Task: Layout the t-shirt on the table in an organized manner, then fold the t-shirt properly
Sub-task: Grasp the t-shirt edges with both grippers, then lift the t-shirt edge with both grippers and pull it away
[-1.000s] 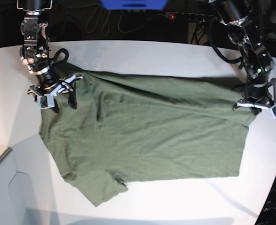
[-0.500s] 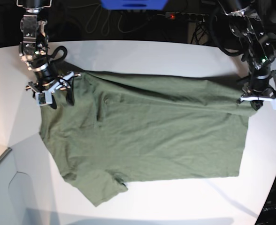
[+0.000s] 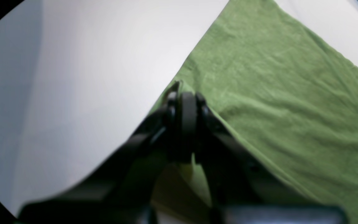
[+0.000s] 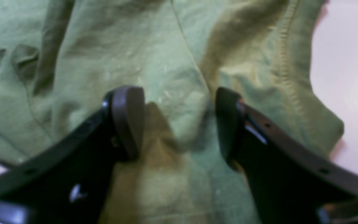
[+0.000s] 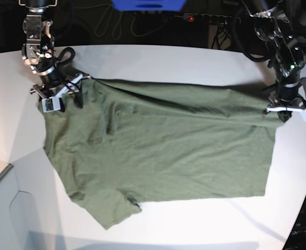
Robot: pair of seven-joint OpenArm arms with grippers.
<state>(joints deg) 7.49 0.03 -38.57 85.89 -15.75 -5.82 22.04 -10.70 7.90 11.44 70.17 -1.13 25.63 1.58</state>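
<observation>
Across the white matte tabletop (image 5: 158,62) I see the olive-green cotton t-shirt (image 5: 168,151) lying long axis tool-to-tool: left tool (image 3: 183,93) pinches its hem corner, right tool (image 4: 179,121) spread wide over the shoulder.

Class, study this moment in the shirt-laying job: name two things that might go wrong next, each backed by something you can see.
1. The left gripper is shut on the t-shirt's edge while the right gripper hangs open over it; a one-sided pull could skew the cloth.
2. Folds and a bunched sleeve remain, so folding now may trap creases against the table.
</observation>
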